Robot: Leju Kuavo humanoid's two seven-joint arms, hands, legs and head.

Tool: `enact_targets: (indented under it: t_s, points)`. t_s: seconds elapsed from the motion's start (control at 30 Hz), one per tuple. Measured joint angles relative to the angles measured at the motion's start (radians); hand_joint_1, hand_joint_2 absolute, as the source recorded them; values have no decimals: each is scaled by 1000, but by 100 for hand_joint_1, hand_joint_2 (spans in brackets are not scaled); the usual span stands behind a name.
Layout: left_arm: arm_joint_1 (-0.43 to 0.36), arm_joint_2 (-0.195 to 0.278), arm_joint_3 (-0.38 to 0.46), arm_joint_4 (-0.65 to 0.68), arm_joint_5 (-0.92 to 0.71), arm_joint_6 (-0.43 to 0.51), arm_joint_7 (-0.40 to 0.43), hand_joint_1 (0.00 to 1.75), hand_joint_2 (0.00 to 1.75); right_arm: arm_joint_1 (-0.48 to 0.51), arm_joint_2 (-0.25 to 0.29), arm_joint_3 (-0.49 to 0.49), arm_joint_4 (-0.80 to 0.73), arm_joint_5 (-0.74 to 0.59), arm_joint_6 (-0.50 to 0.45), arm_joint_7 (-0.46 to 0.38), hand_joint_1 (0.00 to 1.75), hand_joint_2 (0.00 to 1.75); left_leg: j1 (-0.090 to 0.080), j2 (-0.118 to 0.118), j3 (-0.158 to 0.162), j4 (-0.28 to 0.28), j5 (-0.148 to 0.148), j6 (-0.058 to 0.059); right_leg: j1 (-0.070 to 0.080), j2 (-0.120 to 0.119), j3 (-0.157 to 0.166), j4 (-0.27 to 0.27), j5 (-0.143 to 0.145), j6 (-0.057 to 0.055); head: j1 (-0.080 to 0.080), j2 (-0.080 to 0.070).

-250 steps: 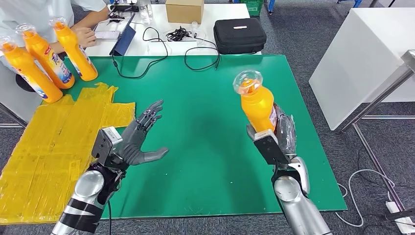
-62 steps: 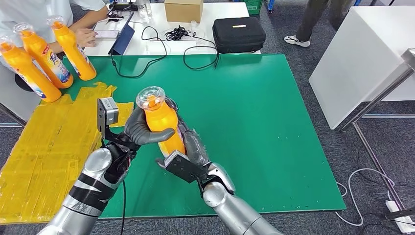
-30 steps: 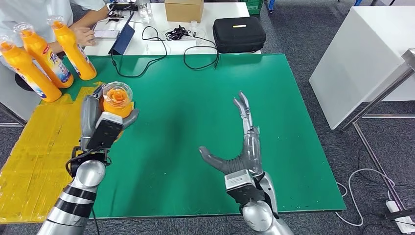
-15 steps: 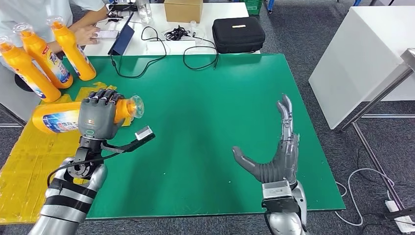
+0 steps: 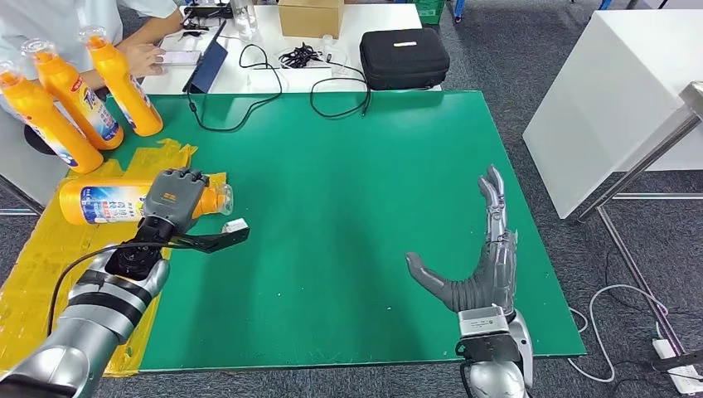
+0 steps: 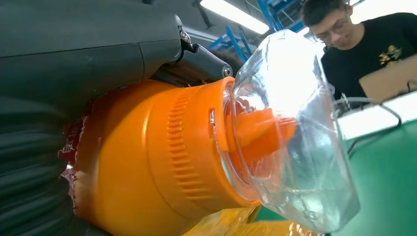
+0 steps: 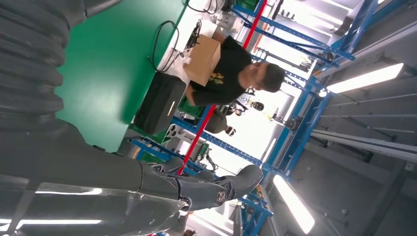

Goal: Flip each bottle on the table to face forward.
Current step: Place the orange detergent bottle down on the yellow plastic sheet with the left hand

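While the orange bottle [image 5: 124,201] is held sideways at the left of the frame, over the yellow sheet [image 5: 50,265] at the edge of the green tabletop [image 5: 348,182], the left hand [image 5: 170,201] is wrapped around its neck end, fingers [image 5: 184,176] clamped on the bottle just behind the clear cap [image 6: 290,132]. The label is seen facing up, base pointing to the left edge. Whether the bottle is touching the sheet or hanging just above it cannot be told. The right hand [image 5: 479,257] is raised at lower right, holding nothing, fingers [image 5: 495,199] apart and straight.

Three more bottles [image 5: 79,91] are stood upright at upper left, near a person's hand [image 5: 143,58].

Risks, as judged: the grip is taken near the neck, so the heavy body may sag or twist out if the wrist is rotated fast. If released on its side, the round bottle may roll on the slick sheet and the label may end up turned away. The standing bottles may be knocked if the base is swung up toward them.
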Motion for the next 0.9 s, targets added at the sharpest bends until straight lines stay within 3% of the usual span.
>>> enact_targets:
  t_s: [0.23,0.57,0.6,0.7,0.73,0.9]
  points:
    - [-80,8,-32,141,34,-120,-29,175,175,0,1,-1,4,-14,16,-2,0,175,0,0,0,0,0,0,0,0,0,0,0,0,0,0]
    - [-152,6,-33,310,211,-200,-107,175,175,0,6,0,29,-26,20,-4,0,175,0,0,0,0,0,0,0,0,0,0,0,0,0,0]
    - [-153,6,-32,319,228,-205,-115,146,175,-1,7,0,32,-28,21,-4,0,175,0,0,0,0,0,0,0,0,0,0,0,0,0,0]
    - [-153,6,-23,342,266,-213,-131,18,175,-4,8,0,42,-34,23,-4,0,175,0,0,0,0,0,0,0,0,0,0,0,0,0,0]
    - [-153,6,-21,347,273,-213,-134,3,175,-6,8,0,45,-35,25,-4,0,175,0,0,0,0,0,0,0,0,0,0,0,0,0,0]
    - [-153,6,-17,364,285,-205,-132,3,175,-12,11,0,60,-37,35,-4,0,175,0,0,0,0,0,0,0,0,0,0,0,0,0,0]
